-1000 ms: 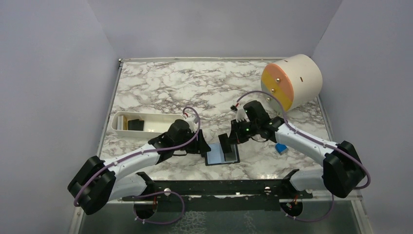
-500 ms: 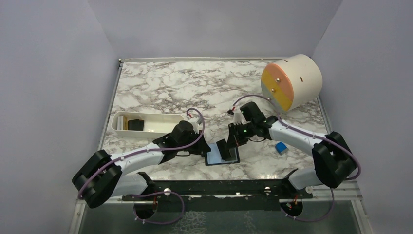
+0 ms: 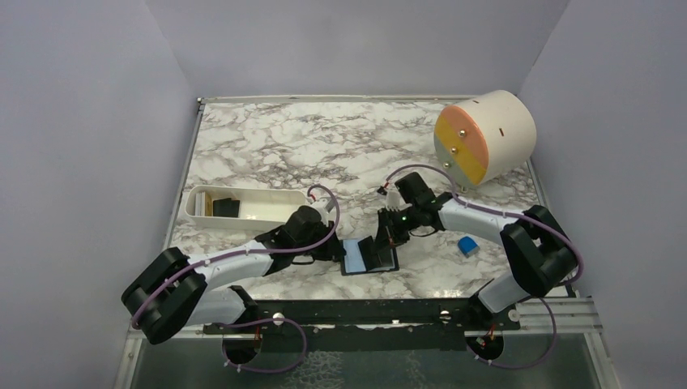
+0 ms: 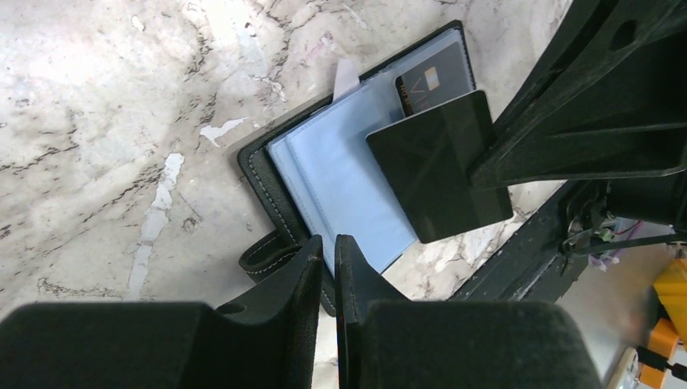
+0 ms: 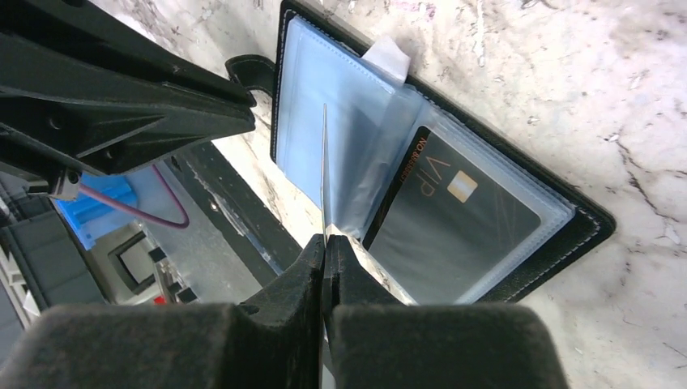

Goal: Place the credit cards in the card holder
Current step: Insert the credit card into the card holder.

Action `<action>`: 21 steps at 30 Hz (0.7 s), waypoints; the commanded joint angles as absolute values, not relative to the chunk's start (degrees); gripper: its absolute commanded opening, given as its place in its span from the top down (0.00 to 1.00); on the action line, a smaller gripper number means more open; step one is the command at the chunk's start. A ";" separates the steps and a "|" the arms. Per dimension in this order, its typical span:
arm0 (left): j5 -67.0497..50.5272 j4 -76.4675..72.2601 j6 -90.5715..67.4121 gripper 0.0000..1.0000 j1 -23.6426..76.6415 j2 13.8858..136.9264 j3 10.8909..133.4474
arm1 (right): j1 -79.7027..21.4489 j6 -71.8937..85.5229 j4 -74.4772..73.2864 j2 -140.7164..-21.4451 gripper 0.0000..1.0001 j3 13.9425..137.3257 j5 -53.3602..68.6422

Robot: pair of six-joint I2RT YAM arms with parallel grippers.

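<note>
While the card holder [image 4: 340, 174] is laid open near the front edge of the table [image 3: 324, 146], a VIP card [image 5: 454, 219] is sleeved inside, a black card [image 4: 437, 166] is clamped edge-on in the right pincer [image 5: 324, 243] over it, and its edge is just below the left pincer [image 4: 328, 247].

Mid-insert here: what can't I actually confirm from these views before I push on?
- Whether the held card has entered the card holder: edge-on in right wrist view, tiny from above.
- Small print on the stored card: unreadable, both wrist views.
- Count of cards in the tray: too small, top view.
- Holder's outer face: against the table.
</note>
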State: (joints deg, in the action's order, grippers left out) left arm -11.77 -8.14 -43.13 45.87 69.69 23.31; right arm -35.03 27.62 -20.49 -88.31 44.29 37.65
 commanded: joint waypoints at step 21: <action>-7.65 -8.93 -41.05 0.87 46.23 71.73 20.94 | -30.66 32.26 -11.80 -89.93 0.99 39.64 45.29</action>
